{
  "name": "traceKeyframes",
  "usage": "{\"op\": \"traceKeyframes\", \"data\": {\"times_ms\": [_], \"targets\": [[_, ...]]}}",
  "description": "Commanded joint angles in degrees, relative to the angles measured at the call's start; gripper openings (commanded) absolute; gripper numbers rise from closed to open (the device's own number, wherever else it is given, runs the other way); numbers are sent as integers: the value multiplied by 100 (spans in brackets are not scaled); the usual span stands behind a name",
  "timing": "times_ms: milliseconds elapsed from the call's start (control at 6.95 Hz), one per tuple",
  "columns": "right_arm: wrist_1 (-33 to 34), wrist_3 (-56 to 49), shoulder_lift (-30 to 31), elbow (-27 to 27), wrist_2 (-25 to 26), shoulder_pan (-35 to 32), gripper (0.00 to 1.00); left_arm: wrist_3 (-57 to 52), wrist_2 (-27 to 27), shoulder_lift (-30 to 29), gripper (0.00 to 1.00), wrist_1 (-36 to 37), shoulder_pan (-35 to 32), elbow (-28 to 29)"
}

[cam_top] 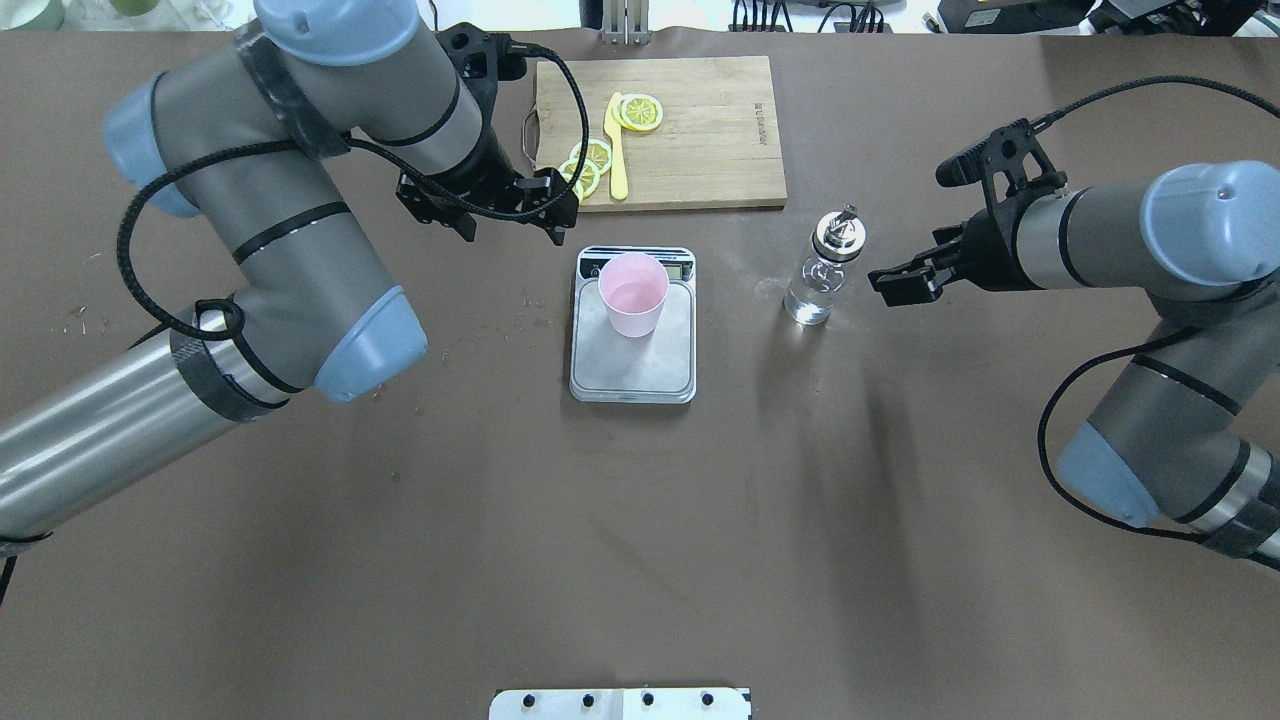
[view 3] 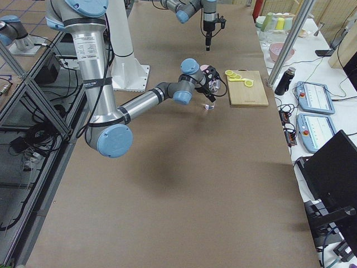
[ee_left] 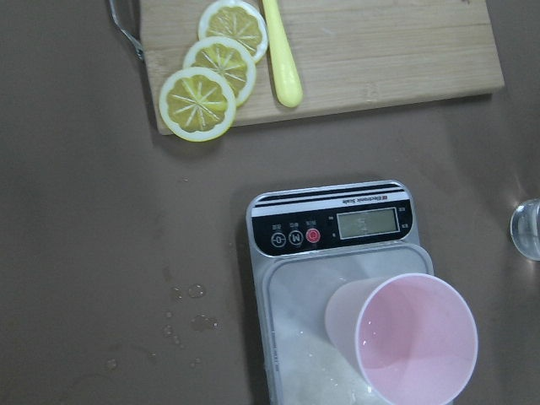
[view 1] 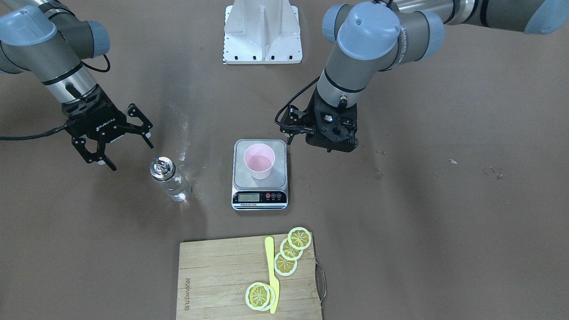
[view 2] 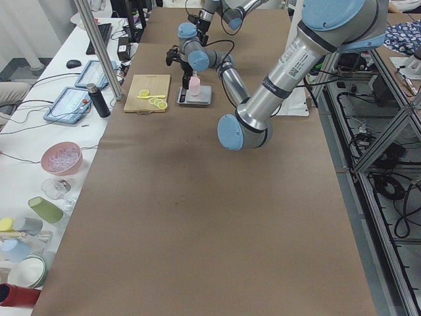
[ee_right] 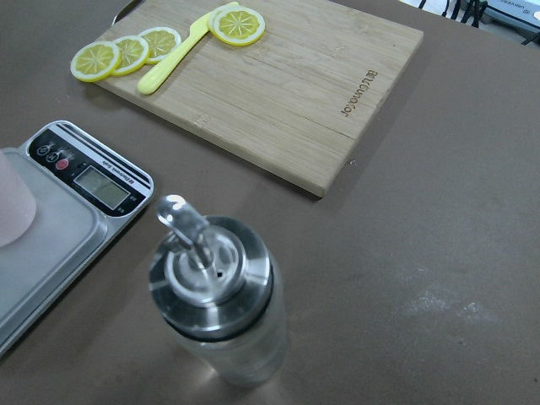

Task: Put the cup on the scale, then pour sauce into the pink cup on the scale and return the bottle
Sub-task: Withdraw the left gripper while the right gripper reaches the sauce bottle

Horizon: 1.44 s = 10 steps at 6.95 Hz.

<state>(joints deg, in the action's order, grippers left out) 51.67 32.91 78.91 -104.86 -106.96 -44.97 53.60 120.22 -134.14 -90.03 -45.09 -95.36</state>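
The pink cup [view 1: 259,161] stands upright on the steel platform of the scale [view 1: 259,197]; it also shows in the overhead view [cam_top: 633,293] and the left wrist view [ee_left: 413,337]. The clear glass bottle [view 1: 170,178] with its metal spout cap stands upright on the table beside the scale [cam_top: 633,365], and shows in the right wrist view [ee_right: 215,295]. My right gripper [view 1: 131,157] is open and empty, close to the bottle [cam_top: 825,268] without touching it. My left gripper [cam_top: 512,230] is open and empty, above the table just beyond the scale's corner.
A wooden cutting board [view 1: 222,275] with lemon slices [view 1: 291,251] and a yellow knife [view 1: 271,271] lies past the scale's display end. The white robot base plate [view 1: 262,31] sits at the table's robot side. Small droplets [ee_left: 190,308] dot the table by the scale.
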Motion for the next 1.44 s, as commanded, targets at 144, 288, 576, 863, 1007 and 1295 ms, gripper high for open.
{"op": "traceKeyframes", "data": {"times_ms": [144,288,576,863,1007,1295], "targets": [[-129,5,-24,88,385,330,100,-1224,-16,490,97,574,-622,-411],[-435,5,-85,323,413,375,100,-1525,-16,842,97,575,-763,-727],[-902,5,-191,737,413,384,99,-1660,10,1301,97,575,-939,-1177],[-957,5,-235,783,413,393,99,-1669,10,1320,97,575,-1054,-1231],[-948,5,-383,809,422,393,99,-1756,10,1355,97,592,-1167,-1283],[-957,14,-420,844,492,411,99,-1880,19,1417,97,907,-1239,-1529]]}}
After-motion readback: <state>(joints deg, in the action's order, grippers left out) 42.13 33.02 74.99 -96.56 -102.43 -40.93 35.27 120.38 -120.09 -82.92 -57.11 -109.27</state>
